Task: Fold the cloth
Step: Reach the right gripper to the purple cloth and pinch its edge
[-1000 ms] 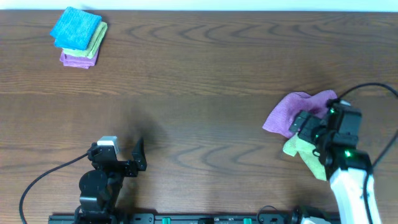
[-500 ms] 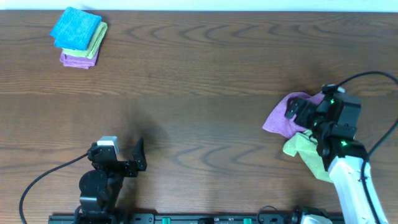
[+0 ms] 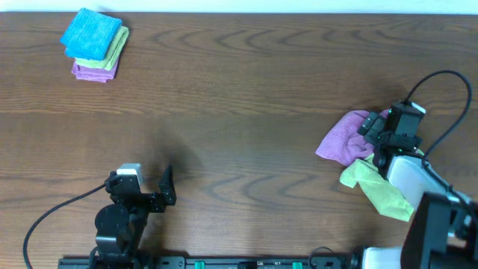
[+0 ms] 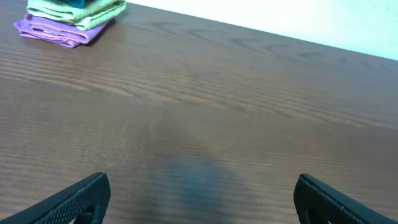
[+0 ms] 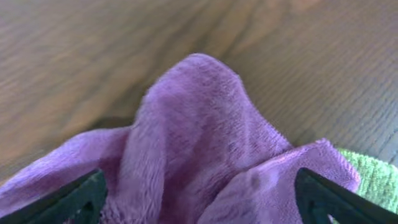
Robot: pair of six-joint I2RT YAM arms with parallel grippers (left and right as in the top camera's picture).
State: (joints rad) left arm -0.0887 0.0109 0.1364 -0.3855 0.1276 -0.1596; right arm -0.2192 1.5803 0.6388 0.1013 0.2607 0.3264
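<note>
A crumpled purple cloth point(image 3: 342, 137) lies at the right of the table, partly over a crumpled green cloth point(image 3: 377, 188). My right gripper point(image 3: 376, 133) is open and sits low over the purple cloth's right side; in the right wrist view the purple folds point(image 5: 199, 137) fill the space between the wide-apart fingers, and a green edge point(image 5: 376, 177) shows at the right. My left gripper point(image 3: 149, 185) is open and empty at the front left, over bare table point(image 4: 199, 180).
A stack of folded cloths, blue over green over purple point(image 3: 95, 43), sits at the far left corner; it also shows in the left wrist view point(image 4: 71, 18). The right arm's cable point(image 3: 448, 97) loops above the cloths.
My right gripper has moved away from the front edge toward the back, down low over the purple cloth's right side. The left arm has not moved.
</note>
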